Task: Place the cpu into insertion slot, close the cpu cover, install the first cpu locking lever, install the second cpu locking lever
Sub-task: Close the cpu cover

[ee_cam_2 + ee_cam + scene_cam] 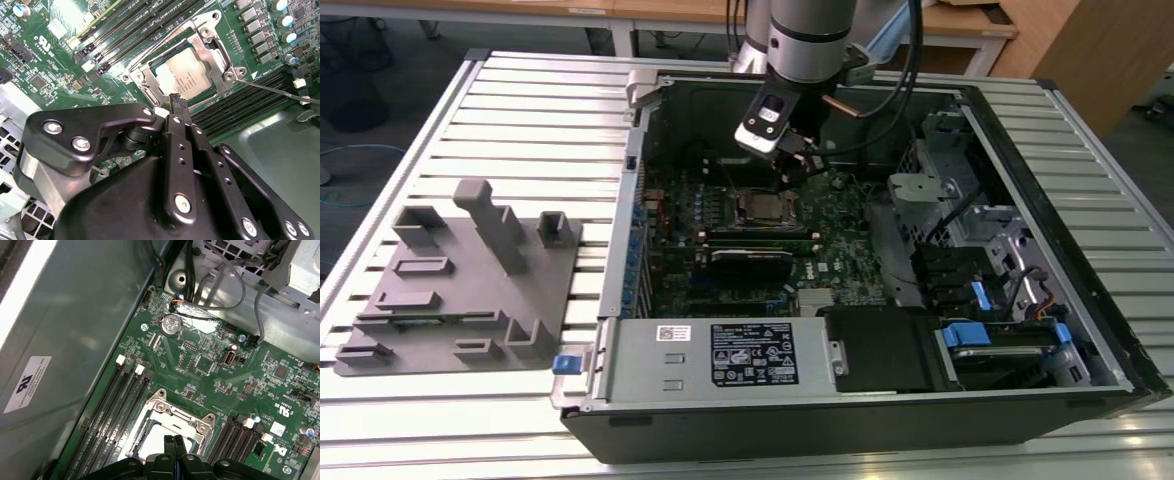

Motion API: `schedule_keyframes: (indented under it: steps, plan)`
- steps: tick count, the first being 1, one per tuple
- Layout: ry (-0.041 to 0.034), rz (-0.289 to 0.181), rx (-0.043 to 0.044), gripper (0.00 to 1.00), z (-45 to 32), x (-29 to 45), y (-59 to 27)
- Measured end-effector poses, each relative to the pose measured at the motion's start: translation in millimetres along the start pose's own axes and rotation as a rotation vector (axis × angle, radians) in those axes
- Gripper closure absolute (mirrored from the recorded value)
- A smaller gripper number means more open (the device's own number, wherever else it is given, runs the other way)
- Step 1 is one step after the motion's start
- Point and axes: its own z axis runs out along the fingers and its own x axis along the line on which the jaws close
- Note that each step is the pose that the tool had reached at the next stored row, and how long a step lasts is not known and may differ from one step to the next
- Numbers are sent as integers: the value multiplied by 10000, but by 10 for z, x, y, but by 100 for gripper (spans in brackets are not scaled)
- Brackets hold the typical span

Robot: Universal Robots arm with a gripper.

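Arm comes down from the far side into the open computer case [854, 425], which lies on the slatted table [520, 110]. The gripper [790, 172] hangs over the green motherboard [841, 235], just above the far right corner of the insertion slot [744, 212] as I see it in the exterior view.

In both wrist views the gripper [176, 98] [174, 439] has its two black fingers pressed together with nothing between them. The tip sits right at the edge of the socket frame; I can't tell if it touches.

The cpu [186, 75] is in the slot, lying flat, its silvery top showing through the cut-out. The cpu cover [142, 75] [172, 410] lies down around it and looks closed.

In the second wrist view one thin lever rod [280, 91] sticks out from a socket corner across the black memory slots [240, 107], away from the frame. A second rod [160, 42] runs along the opposite edge of the cover, close beside it. I can't tell if either is latched.

A grey fixture plate [454, 290] with upright blocks sits on the table at the exterior view's left, well apart from the case. A power supply box [720, 355] is at the near end of the case.
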Motion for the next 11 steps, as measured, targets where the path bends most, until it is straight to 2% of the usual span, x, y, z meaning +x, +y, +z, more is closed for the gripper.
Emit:
schedule_keyframes:
  steps: [3, 11]
  plan:
    - [11, -346, -1, 89, 0, 0, 0]
    - [55, -1698, -4, 89, 2, 0, 0]
